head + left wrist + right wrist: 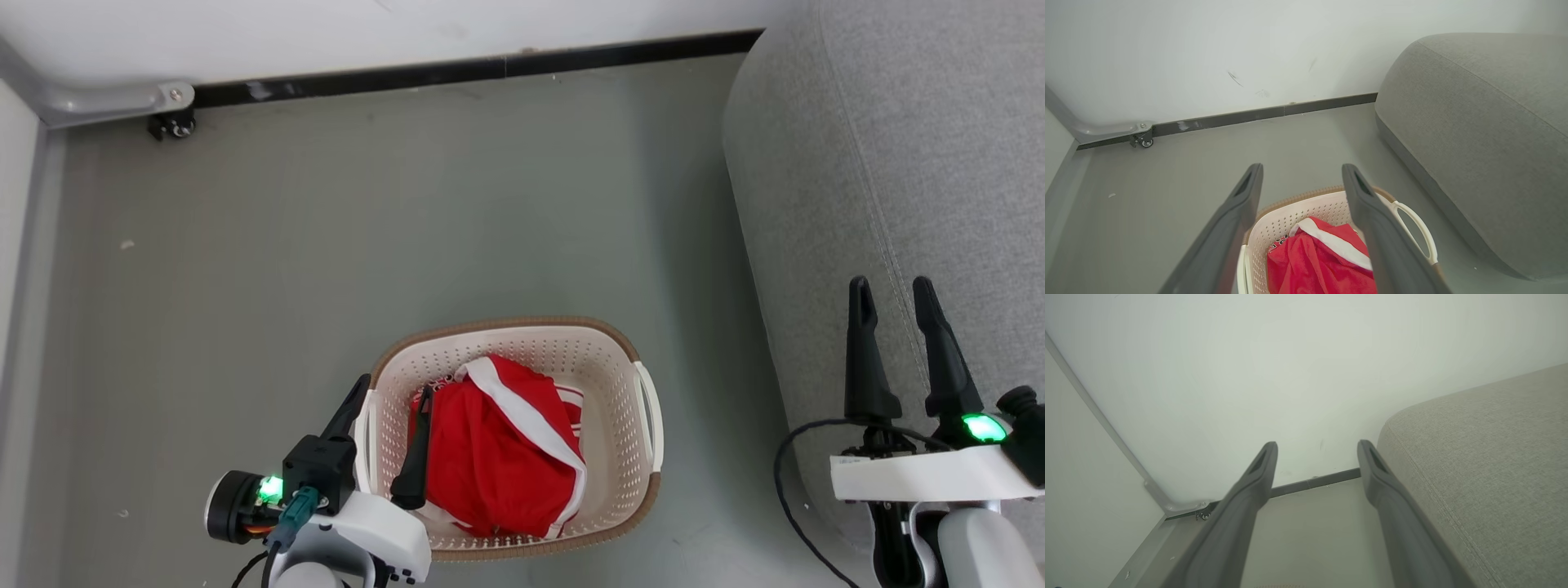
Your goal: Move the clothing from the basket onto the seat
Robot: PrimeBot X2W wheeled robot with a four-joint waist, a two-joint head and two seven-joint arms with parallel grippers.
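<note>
The cream basket (pixel 506 325) with a brown rim stands on the grey floor, low in the head view. Red clothing (pixel 498 457) with a white stripe lies bunched inside it. My left gripper (pixel 393 388) is open over the basket's left edge, one finger outside the rim and one above the clothing. The left wrist view looks between that gripper's (pixel 1302 169) spread fingers down onto the basket (pixel 1282 222) and clothing (pixel 1314 261). My right gripper (pixel 890 290) is open and empty over the front edge of the grey seat (pixel 898 163). The right wrist view shows the same gripper (pixel 1318 447) beside the seat (pixel 1486 477).
A white wall with a black baseboard (pixel 490 65) closes the far side. A metal bracket with a small caster (pixel 171 122) sits at the far left corner. Open floor (pixel 408 220) lies between basket and wall. A black cable (pixel 784 482) loops beside my right arm.
</note>
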